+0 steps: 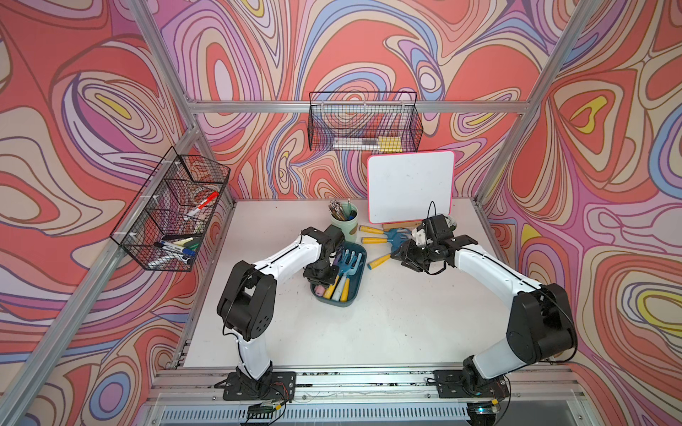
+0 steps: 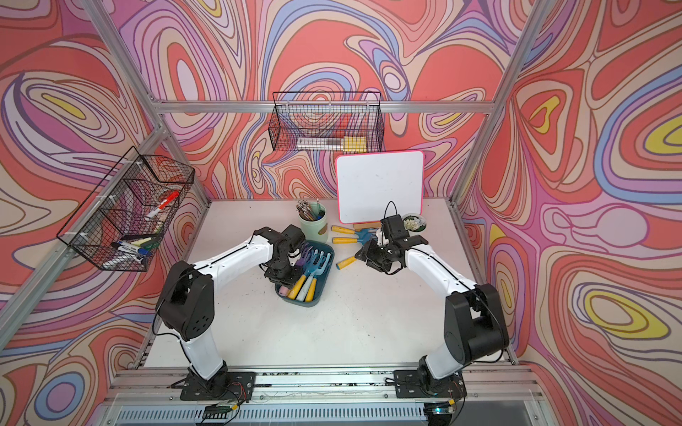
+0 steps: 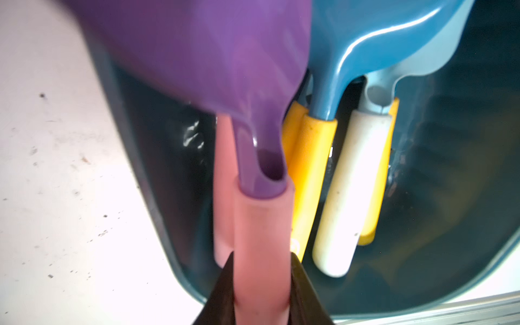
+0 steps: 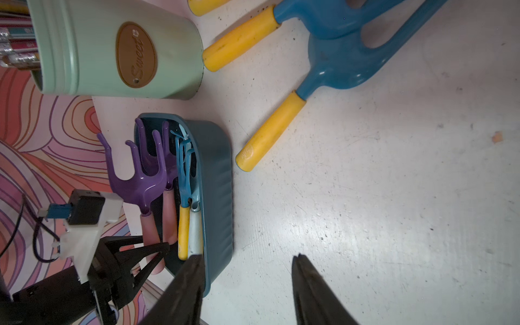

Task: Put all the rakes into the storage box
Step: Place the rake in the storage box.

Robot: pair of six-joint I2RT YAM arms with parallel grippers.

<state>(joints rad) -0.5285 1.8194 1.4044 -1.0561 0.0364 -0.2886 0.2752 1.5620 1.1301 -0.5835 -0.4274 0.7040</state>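
— Pink handle point(image 3: 261, 225) clamped in the left tool point(image 3: 261, 257), fingers shut on both sides of it?
— Yes. Firm pinch on the handle, purple head of the rake point(image 4: 135, 183) close under the wrist camera.
— And where, against the box point(image 4: 218, 197)?
— Held over the side away from the right arm, outer tines out past the rim there. Touching the bottom or not: cannot tell.
— Anything beside it inside?
— Second purple rake point(image 4: 167, 168) with its own pink handle, then blue rakes point(image 4: 184, 174) with yellow and white handles, all lying lengthwise.
— Right tool point(image 4: 247, 257)?
— Jaws well apart, nothing between them, over bare counter point(image 4: 394, 197) near the box.
— Farther out?
— Three yellow handles point(image 4: 270, 132) with blue heads flat on the counter, close to a green cup point(image 4: 112, 56) stuffed with pens and pencils.
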